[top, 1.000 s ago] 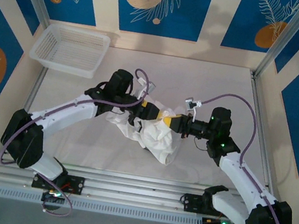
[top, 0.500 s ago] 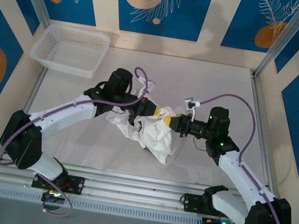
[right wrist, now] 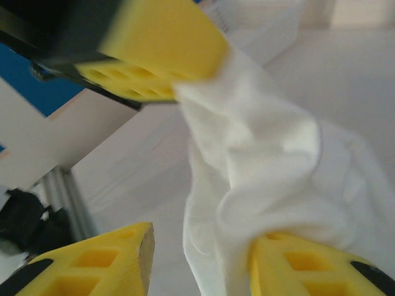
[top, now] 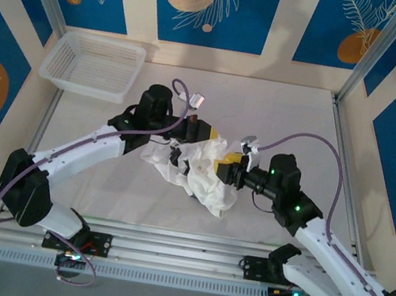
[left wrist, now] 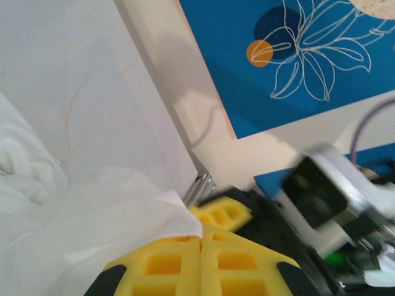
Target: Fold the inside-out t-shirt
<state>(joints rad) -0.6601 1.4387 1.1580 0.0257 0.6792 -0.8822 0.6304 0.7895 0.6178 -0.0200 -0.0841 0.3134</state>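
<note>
The left gripper (top: 212,134) is pinching an edge of the inside-out t-shirt (top: 204,176), its yellow fingers (left wrist: 185,265) pressed together on the white cloth, well to the right of the white mesh basket (top: 85,90). The right gripper (top: 225,168) is hovering just beside it, farther from the basket, jaws spread with cloth hanging between them. The rest of the shirt is lying crumpled on the table (top: 295,119).
</note>
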